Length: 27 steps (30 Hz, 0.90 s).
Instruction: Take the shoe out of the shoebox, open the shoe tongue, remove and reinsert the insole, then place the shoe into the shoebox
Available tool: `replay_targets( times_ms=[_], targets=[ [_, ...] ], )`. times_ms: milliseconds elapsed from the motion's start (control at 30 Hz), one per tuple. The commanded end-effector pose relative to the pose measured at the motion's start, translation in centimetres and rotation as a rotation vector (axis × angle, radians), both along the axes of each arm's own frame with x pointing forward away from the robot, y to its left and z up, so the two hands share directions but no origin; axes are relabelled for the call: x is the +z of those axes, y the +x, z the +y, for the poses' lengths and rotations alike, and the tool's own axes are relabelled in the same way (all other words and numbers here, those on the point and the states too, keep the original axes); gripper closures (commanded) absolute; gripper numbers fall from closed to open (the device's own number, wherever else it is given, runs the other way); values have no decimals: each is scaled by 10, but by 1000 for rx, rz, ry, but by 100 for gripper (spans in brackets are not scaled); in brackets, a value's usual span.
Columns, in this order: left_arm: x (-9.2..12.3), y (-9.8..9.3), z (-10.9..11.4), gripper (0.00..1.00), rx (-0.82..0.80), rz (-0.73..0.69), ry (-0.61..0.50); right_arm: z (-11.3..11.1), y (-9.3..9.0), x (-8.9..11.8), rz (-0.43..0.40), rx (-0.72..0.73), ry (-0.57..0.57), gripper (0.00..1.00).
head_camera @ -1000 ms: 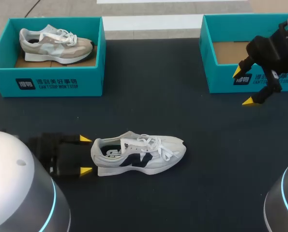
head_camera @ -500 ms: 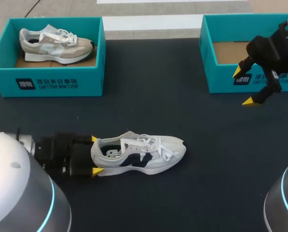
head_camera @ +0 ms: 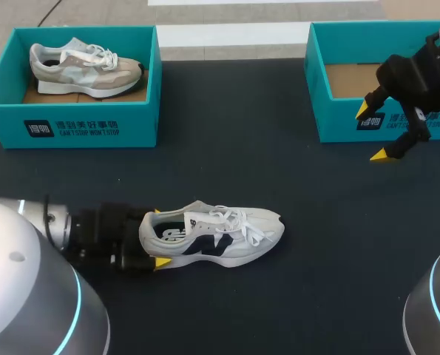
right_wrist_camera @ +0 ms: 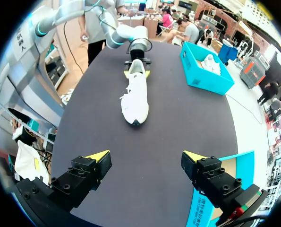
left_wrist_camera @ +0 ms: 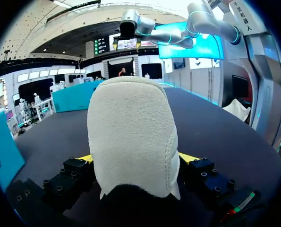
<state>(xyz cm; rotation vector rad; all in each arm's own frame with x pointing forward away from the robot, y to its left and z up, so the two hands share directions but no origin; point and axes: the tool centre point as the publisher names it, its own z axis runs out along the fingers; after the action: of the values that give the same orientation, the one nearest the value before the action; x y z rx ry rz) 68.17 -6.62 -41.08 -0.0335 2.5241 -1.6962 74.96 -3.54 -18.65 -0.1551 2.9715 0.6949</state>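
left gripper (head_camera: 159, 237) around shoe (head_camera: 231, 238) heel

The left claw (head_camera: 159, 237) has slid forward along the surface (head_camera: 279, 163) to the white shoe (head_camera: 227, 235). Its spread fingers (head_camera: 162, 262) now flank the heel, where before they stopped short of it.

A sneaker (head_camera: 216, 237) lies at the front middle of the desk (head_camera: 227, 148), toe to the right, its heel between the left arm's jaws. The left shoebox (head_camera: 140, 126) stands at the back left with a second shoe (head_camera: 83, 66) in it. The right shoebox (head_camera: 338, 118) stands at the back right, with the right arm's jaws before its front wall.
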Motion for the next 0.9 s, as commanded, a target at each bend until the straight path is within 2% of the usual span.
replay_targets(
  times_ms=[33, 100, 200, 267, 300, 333, 433, 467, 900],
  targets=[
    [-2, 3, -6, 0, 2, 2, 7, 1, 1, 0, 2, 0, -3, 0],
    [-3, -1, -6, 0, 3, 4, 7, 1, 1, 0, 2, 0, -3, 0],
    [-5, 5, -6, 0, 5, 5, 12, 1, 1, 0, 2, 0, -3, 0],
    [-6, 0, -5, 29, 4, 6, 15, 1, 1, 0, 2, 0, -3, 0],
    [-6, -1, -5, 37, 1, 7, 16, 1, 1, 0, 2, 0, -3, 0],
    [-6, -1, -4, 54, 0, 8, 17, 1, 1, 0, 2, 0, -3, 0],
    [-6, -2, -3, 77, -3, 7, 21, 1, 1, 0, 2, 0, -3, 0],
    [-6, -2, -3, 100, -3, 7, 22, 1, 1, 0, 2, 0, -3, 0],
    [-7, -3, -2, 100, -6, 16, 38, 1, 1, 0, 2, 0, -3, 0]
  ],
)
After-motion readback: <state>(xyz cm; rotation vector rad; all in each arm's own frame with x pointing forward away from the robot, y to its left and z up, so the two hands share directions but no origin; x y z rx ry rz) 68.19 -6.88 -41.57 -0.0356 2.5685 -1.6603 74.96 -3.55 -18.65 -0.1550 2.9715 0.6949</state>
